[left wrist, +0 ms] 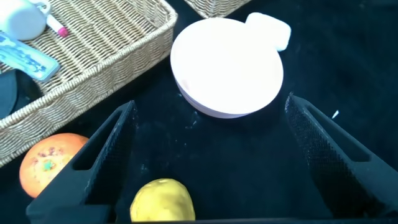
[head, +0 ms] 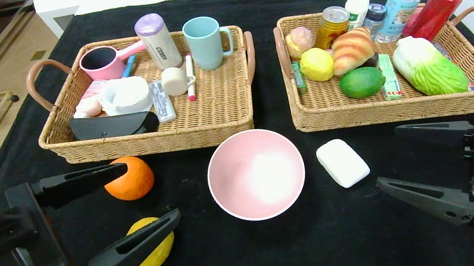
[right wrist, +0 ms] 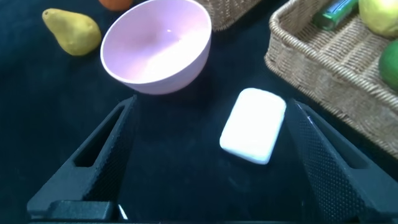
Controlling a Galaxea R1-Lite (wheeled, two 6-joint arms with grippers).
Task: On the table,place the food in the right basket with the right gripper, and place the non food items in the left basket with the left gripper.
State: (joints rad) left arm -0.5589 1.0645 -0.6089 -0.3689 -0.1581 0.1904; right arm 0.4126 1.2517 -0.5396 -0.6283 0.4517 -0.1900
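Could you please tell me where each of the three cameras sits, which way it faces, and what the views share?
Head view: from the robot's head, looking forward and down at the table; both open grippers show, left gripper and right gripper.
Left wrist view: from the left arm, looking past its own fingers at the pink bowl.
Right wrist view: from the right arm, past its fingers at the white bar.
All three share bowl and bar.

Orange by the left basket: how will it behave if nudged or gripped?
The orange looks round, so a nudge would probably roll it on the flat table. Its smooth curved skin might slip between tapered fingers unless gripped across the middle.
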